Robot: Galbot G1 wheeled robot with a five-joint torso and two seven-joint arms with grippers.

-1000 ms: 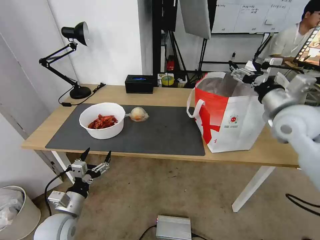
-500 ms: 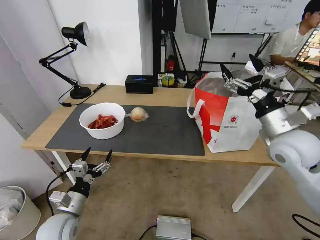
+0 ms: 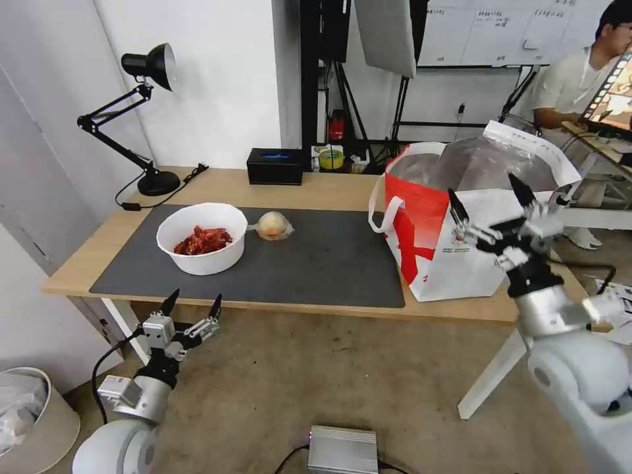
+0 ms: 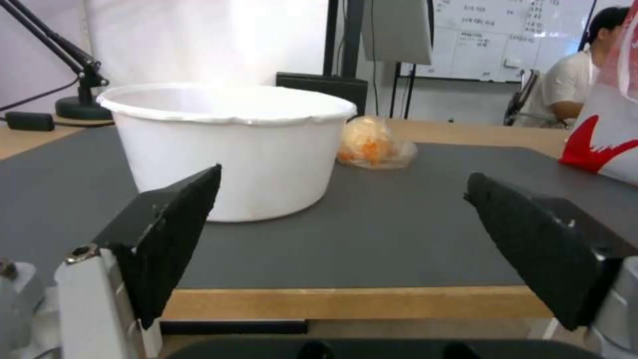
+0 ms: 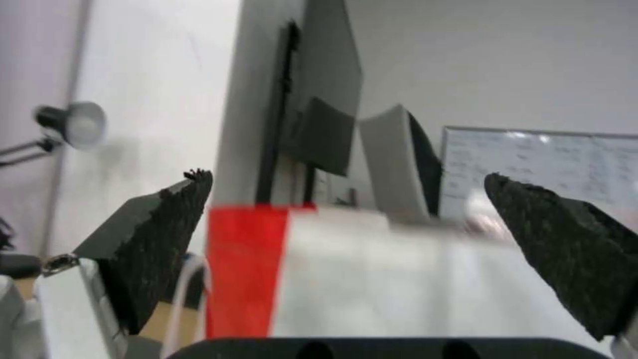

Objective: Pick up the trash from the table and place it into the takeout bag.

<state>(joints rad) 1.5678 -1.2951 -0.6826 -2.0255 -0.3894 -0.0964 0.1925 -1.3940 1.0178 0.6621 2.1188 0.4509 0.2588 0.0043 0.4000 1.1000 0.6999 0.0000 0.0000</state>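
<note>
We see our right claw (image 3: 490,210) hanging in the air in front of the takeout bag (image 3: 461,243), at about 3 o'clock in the head view, its two dark fingers spread wide with nothing between them. From the right wrist the bag's red and white side (image 5: 372,269) sits straight ahead between the parted fingers (image 5: 166,239).

Our left claw (image 3: 192,308) waits low at 7 o'clock, below the front edge of the surface (image 3: 316,187), also spread wide and empty.

On the dark grey mat (image 3: 329,263) the white bowl of red shells (image 3: 202,237) stands toward 9 o'clock. The plastic-wrapped tan lump (image 3: 273,226) lies just beside it on the bag's side. The bag stands upright at the surface's right end, mouth open, foil lining showing. From the left wrist, bowl (image 4: 229,149) and lump (image 4: 372,144) lie beyond the parted fingers.
</note>
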